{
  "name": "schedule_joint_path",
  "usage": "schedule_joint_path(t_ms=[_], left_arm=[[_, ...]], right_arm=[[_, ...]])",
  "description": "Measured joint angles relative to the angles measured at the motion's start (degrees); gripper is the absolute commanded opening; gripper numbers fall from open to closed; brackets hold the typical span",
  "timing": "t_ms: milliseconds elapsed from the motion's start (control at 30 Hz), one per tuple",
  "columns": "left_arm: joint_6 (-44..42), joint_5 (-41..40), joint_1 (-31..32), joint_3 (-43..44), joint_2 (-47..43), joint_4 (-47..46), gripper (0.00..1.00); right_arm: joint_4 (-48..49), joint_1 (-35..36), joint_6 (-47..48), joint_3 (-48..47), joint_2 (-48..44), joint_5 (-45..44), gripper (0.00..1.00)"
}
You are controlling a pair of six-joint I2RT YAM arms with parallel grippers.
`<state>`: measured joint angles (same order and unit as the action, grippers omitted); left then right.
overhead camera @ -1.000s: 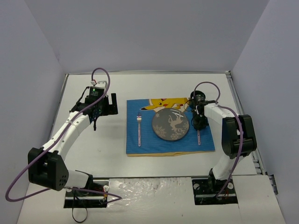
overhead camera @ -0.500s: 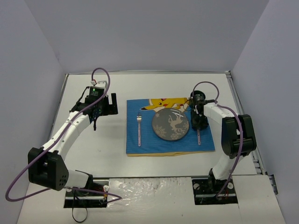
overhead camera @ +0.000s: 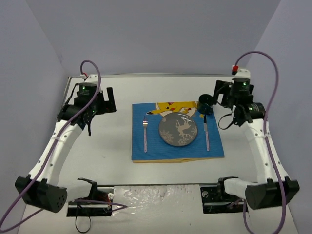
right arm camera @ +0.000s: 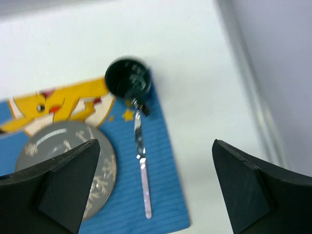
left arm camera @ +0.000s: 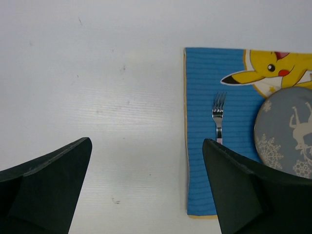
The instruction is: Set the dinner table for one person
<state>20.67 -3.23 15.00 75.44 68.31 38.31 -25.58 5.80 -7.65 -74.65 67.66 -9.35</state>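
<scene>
Near the top of the right wrist view, the cup maybe touches the knife; the open, empty right hand, raised high, is well clear of the cup.

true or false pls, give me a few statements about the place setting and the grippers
1. The fork lies on the placemat, left of the plate. True.
2. The knife lies across the plate. False: it lies on the placemat, just right of the plate.
3. The right gripper is closed on the cup. False: its fingers are wide apart with nothing between them, and the cup stands by itself at the placemat's far right corner.
4. The left gripper is open and empty. True.
5. The plate is stacked on the fork. False: the two lie side by side with a gap.
</scene>
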Motion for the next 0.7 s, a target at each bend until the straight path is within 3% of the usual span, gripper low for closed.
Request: schedule_joint_path(t_ms=[167, 467, 700], left_arm=[[-1.24, -4.50, -0.12, 4.89, -7.32, 4.05, 0.97], [-3.73, -10.58, -0.16, 5.36, -17.78, 8.29, 0.97], [-4.77, -12.28, -0.19, 4.80, -24.11, 10.90, 0.97]], right_arm=[[-0.45, 0.48, 2.23, -4.55, -8.97, -8.65, 1.00], [-2.01, 7.74, 2.90, -3.46, -22.03, -24.15, 1.00], [-1.99, 8.55, 4.09, 1.58, -35.07, -24.41, 1.00]])
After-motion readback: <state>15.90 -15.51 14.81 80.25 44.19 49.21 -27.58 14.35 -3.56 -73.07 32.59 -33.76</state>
